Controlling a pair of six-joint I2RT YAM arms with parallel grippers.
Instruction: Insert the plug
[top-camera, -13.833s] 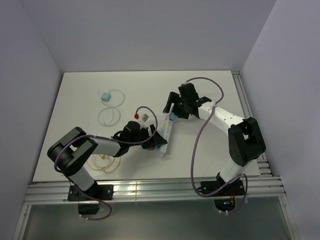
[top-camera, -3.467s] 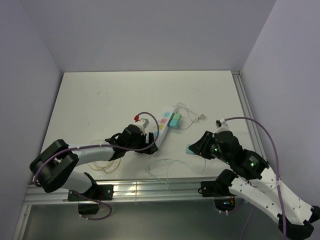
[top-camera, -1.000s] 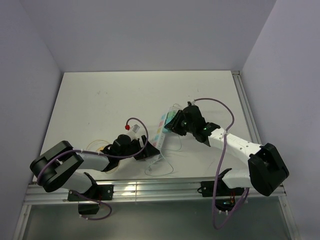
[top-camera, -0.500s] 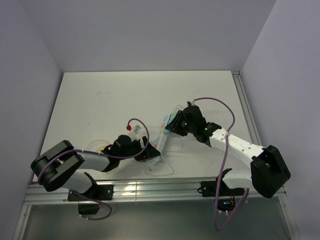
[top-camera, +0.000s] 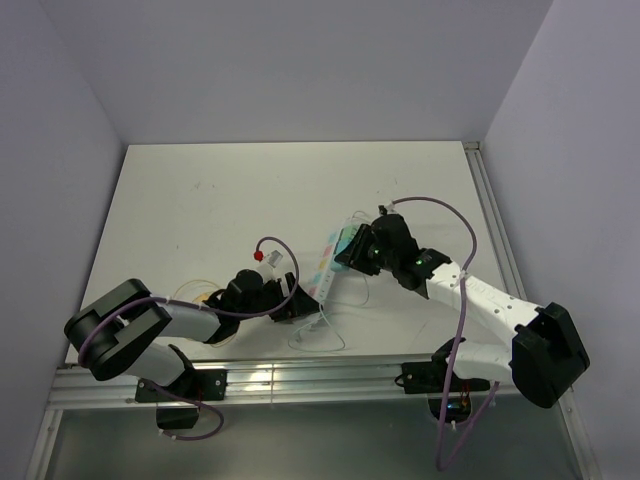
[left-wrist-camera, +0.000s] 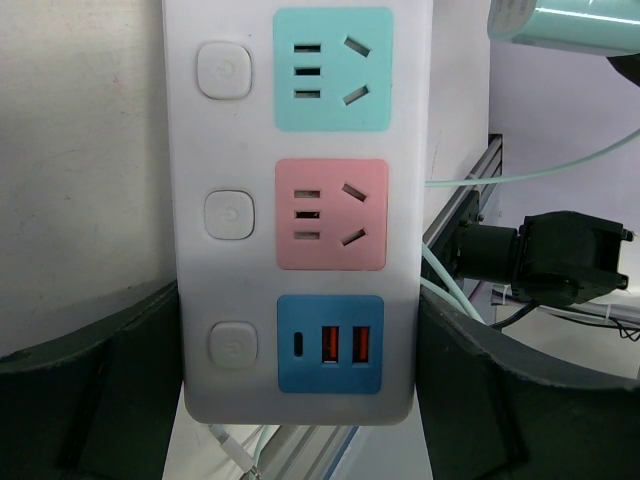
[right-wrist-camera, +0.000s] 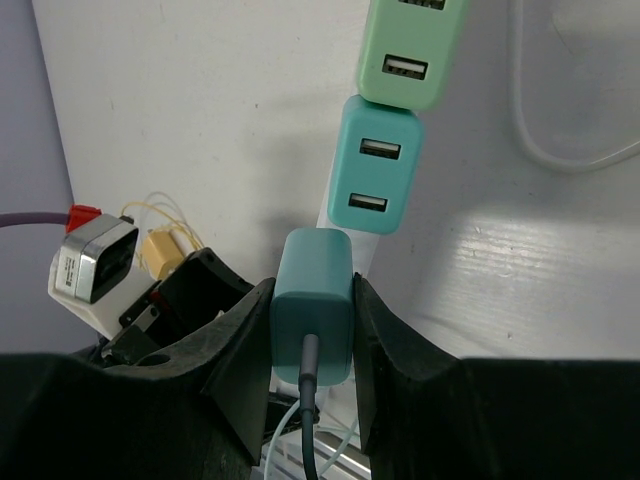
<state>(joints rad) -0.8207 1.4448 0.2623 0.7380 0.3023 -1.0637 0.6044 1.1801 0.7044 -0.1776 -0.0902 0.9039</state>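
The power strip (top-camera: 322, 268) is laid slantwise on the worktop (top-camera: 200, 200). Its near end is pinched between the jaws of the left gripper (left-wrist-camera: 300, 400), with one dark finger (left-wrist-camera: 90, 390) pressed to each long side. In the left wrist view a blue USB panel (left-wrist-camera: 330, 343), a pink socket (left-wrist-camera: 331, 213) and a mint socket (left-wrist-camera: 332, 68) are seen in a row along the strip, each with a round button beside it.

The plug (right-wrist-camera: 313, 280), a teal block with a grey cable leaving its back, is clamped between the jaws of the right gripper (right-wrist-camera: 312, 330). It is held in line with the strip, just short of a teal charger (right-wrist-camera: 376, 180) already seated there. A green charger (right-wrist-camera: 410, 50) is seated just beyond that one. Whether the plug's pins touch the strip cannot be told, since they are hidden. A yellow connector (right-wrist-camera: 160, 252) with thin yellow wires is seen on the worktop beside the left arm.
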